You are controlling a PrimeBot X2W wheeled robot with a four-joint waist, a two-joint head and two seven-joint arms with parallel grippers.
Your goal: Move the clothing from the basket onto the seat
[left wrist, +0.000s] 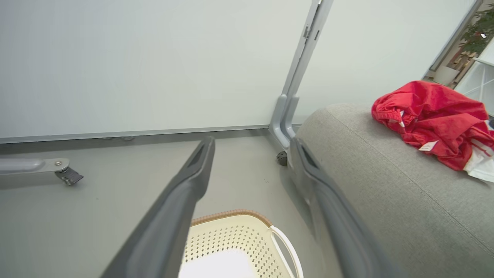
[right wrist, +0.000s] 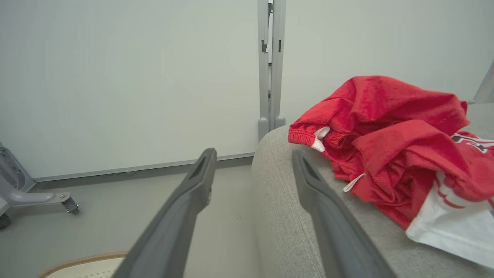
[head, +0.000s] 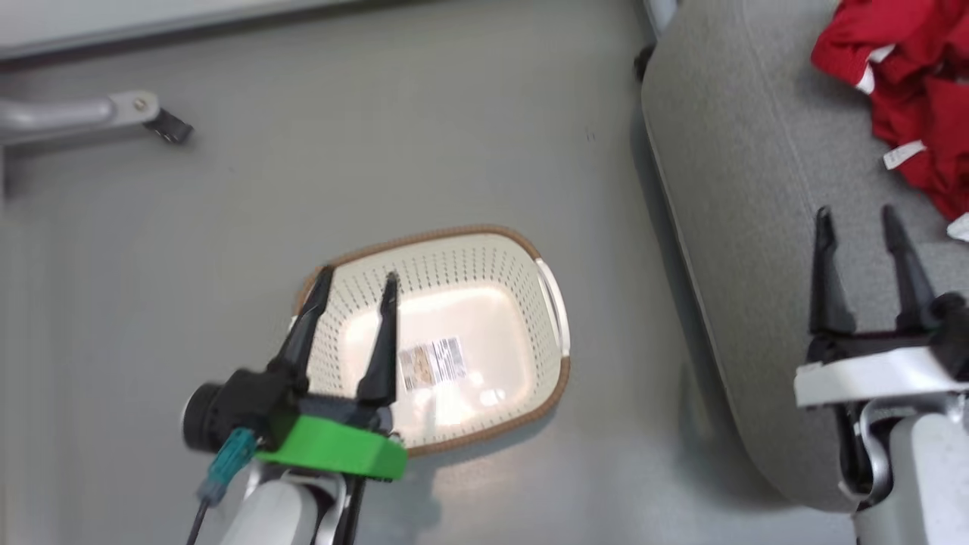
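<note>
Both grippers have their jaws apart, with nothing between them. The left gripper (head: 359,276) hangs above the left end of the basket (head: 469,228), its two dark fingers angled up and slightly rightward in the head view. Its own wrist view has the left gripper (left wrist: 251,142) aimed at the pale wall, with the basket's rim (left wrist: 231,213) below the fingers. The right gripper (head: 856,214) sits over the seat (head: 727,151) with its fingers pointing straight up the head view. The clothing (head: 908,76) lies ahead of its tips and off to the right, clear of them.

The basket stands on the grey floor (head: 378,113), mouth upward, and the label sticker (head: 433,362) shows on its bare bottom. Its long axis runs across the head view with a slight tilt. The end with the white handle (head: 555,299) faces the seat, near it but not touching.

The clothing is a crumpled red heap on top of the seat. It stretches along the cushion from the top of the head view toward the lower right, a white tag (head: 902,154) sticking out on its near side. From the right wrist, the right gripper (right wrist: 254,153) has its right finger over the cushion's edge, the clothing (right wrist: 386,131) beside it.
</note>
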